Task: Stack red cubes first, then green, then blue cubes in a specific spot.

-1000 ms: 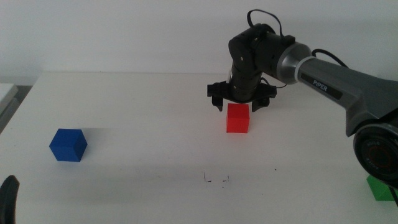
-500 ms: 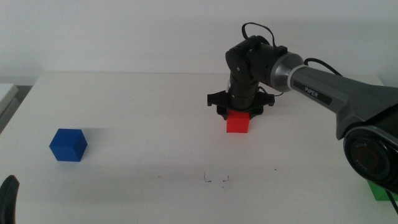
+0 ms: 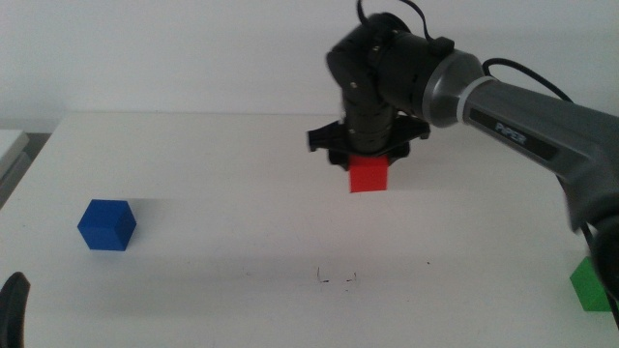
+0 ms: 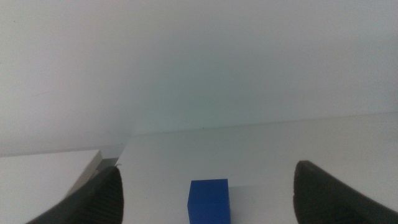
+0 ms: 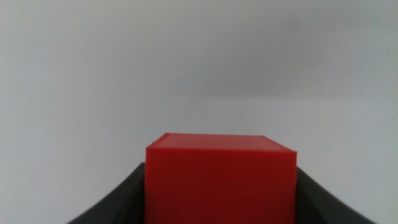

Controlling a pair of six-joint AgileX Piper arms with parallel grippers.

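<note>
While clamped between right gripper (image 3: 368, 160) jaws, red cube (image 3: 368, 176) off table

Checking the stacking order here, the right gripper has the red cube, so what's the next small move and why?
Probably carry the red cube, clamped in the right gripper, toward the pen marks near the table's front edge: that spot is bare. The green cube and blue cube sit untouched; the left gripper waits open.
</note>
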